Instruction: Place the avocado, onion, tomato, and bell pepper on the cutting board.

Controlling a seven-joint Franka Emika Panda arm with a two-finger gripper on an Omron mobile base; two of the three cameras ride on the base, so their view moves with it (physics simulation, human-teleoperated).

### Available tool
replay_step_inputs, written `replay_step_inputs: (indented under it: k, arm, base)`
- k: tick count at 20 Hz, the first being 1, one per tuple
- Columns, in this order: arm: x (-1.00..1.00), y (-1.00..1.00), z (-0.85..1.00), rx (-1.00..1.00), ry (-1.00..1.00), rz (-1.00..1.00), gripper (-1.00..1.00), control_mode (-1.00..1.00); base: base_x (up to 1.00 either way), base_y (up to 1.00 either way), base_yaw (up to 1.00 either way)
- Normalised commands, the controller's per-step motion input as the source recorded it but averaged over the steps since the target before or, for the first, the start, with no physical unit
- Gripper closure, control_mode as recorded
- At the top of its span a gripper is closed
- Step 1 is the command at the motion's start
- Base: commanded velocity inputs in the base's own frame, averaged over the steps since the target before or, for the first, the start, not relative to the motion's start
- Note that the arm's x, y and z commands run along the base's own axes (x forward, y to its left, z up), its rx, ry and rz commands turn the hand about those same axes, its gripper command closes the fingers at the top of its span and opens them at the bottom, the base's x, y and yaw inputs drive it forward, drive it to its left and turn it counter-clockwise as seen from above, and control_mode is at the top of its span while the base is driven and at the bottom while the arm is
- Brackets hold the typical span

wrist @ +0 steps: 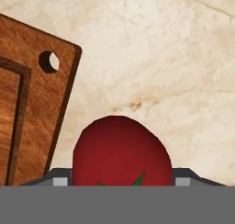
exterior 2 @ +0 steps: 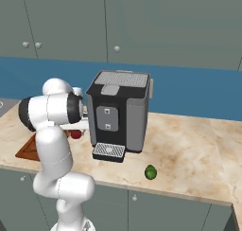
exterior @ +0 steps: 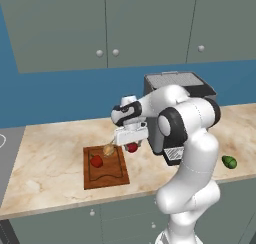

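The red tomato (wrist: 121,149), with a green star-shaped stem, sits on the counter just right of the cutting board (wrist: 32,103). My gripper (wrist: 121,182) is down over it, one finger tight against each side. From the left base, the gripper (exterior: 132,143) hangs over the tomato (exterior: 132,148) beside the board (exterior: 107,179). On the board lie the tan onion (exterior: 108,150) and a red bell pepper (exterior: 96,161). The dark-green avocado (exterior: 229,161) (exterior 2: 151,172) lies far to the right, near the counter's front edge.
A black and grey coffee machine (exterior 2: 118,111) (exterior: 192,85) stands at the back of the counter, just right of the gripper. Grey wall cabinets (exterior: 110,23) hang above. A stove edge (exterior: 4,140) shows at the far left.
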Motion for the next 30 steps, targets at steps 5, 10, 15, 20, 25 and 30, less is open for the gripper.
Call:
replay_step_inputs:
  k: [5,10,15,20,25,30]
  arm:
    - [-0.39,0.0,0.88,0.11,-0.1,0.02,1.0,-1.0]
    - [-0.52,0.15,0.71,0.14,-0.01,0.04,1.0,-1.0]
    - [-0.63,0.44,0.5,0.11,0.0,0.04,1.0,-1.0]
    - [-0.6,0.48,0.21,0.03,0.0,0.04,1.0,-1.0]
    - [-0.42,0.5,0.0,0.0,0.0,0.01,1.0,-1.0]
    - [-0.11,0.46,0.0,0.0,0.0,0.0,1.0,-1.0]
  base:
    - [0.0,0.0,0.0]
    - [0.0,0.0,0.0]
    - [0.0,0.0,0.0]
    - [0.0,0.0,0.0]
    - [0.0,0.0,0.0]
    - [0.0,0.0,0.0]
